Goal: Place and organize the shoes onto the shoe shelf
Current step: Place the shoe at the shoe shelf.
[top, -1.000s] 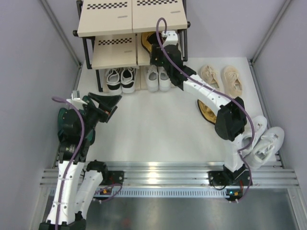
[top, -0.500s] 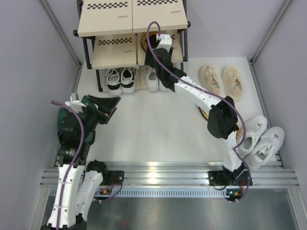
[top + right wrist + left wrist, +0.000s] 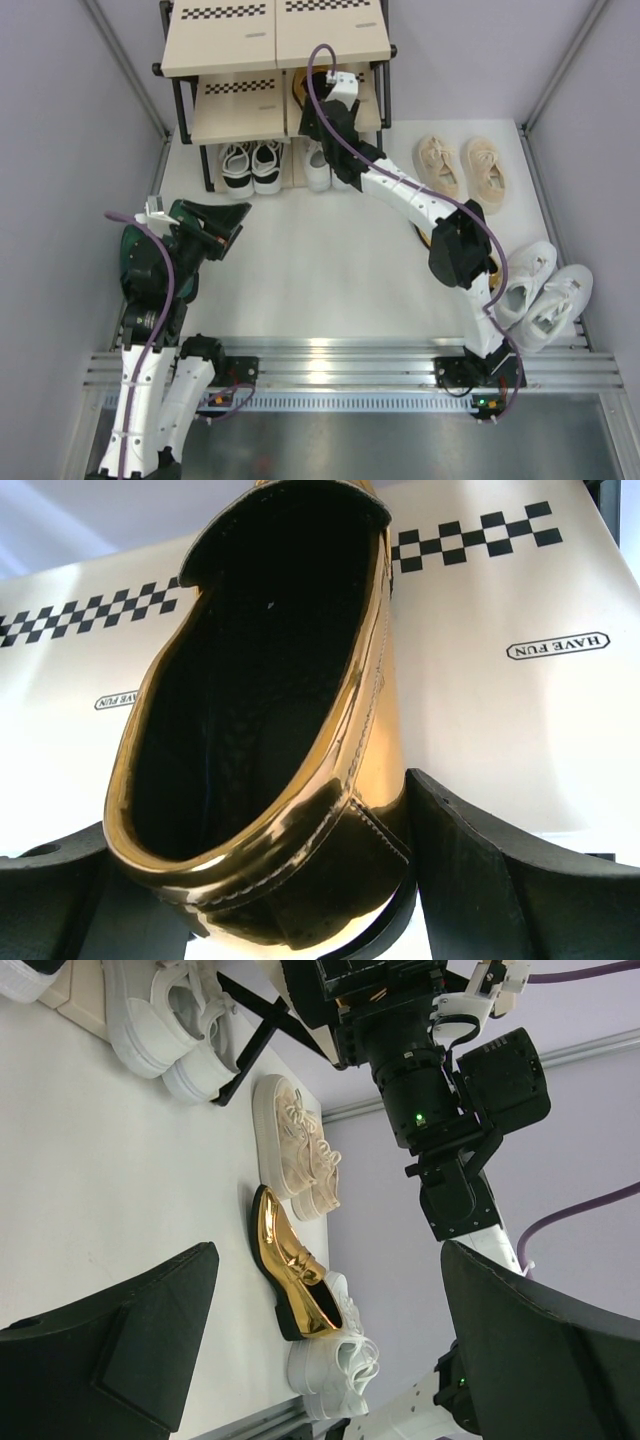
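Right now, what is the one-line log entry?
right end effector: shut on gold loafer, at shoe shelf | left end effector: open, empty | phase: placing

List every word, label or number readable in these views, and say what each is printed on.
"HAVE FUN": oval label on the shelf board, right of the gold loafer in the right wrist view.
Second oval label, on the board left of the loafer: too small to read surely.
Oval marks on the top board in the top view: too small to read.
Nothing else is readable.
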